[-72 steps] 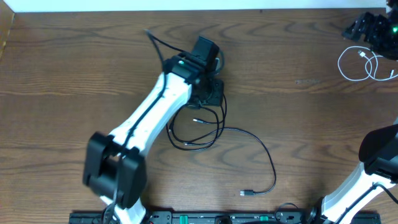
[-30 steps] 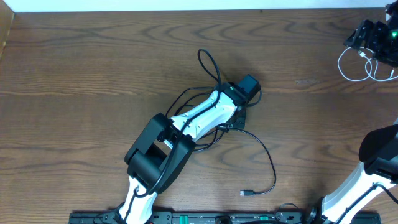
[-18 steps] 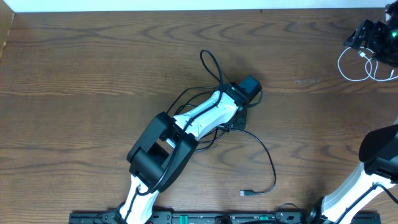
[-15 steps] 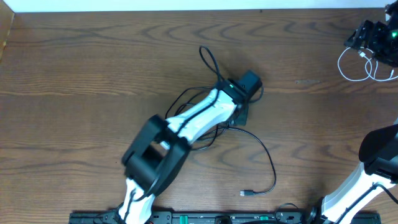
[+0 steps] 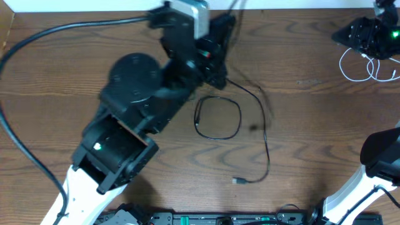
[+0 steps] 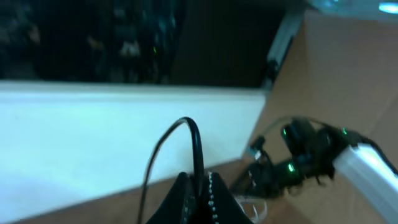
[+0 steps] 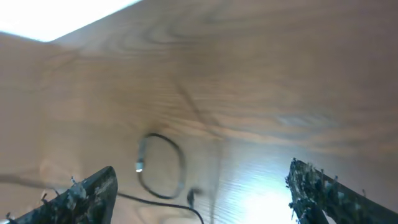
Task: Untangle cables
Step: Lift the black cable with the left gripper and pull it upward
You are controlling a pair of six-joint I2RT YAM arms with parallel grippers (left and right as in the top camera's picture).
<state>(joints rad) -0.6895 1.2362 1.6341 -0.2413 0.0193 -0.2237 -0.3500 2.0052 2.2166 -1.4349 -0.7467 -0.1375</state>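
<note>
My left gripper (image 5: 219, 47) is raised high over the far middle of the table, shut on the black cable (image 5: 267, 147). The cable hangs from it to a round loop (image 5: 196, 119) on the table and ends in a plug (image 5: 239, 181) near the front. In the left wrist view the jaws (image 6: 200, 190) pinch the cable (image 6: 194, 134), which arcs above them. The white cable (image 5: 369, 67) lies looped at the far right. My right gripper (image 5: 353, 36) hovers well above it, open and empty. The right wrist view shows wide-open fingers (image 7: 202, 199) over a blurred looped cord (image 7: 163, 167).
The thick black wire (image 5: 37, 37) of the left arm sweeps across the left of the table. The right arm's base (image 5: 369, 181) stands at the front right. A white wall (image 6: 93, 137) runs behind the table's far edge.
My left arm has lifted from low over the table's middle to high near the far edge, carrying the black cable. The cable's tangle has drawn out into one loop and a long tail.
</note>
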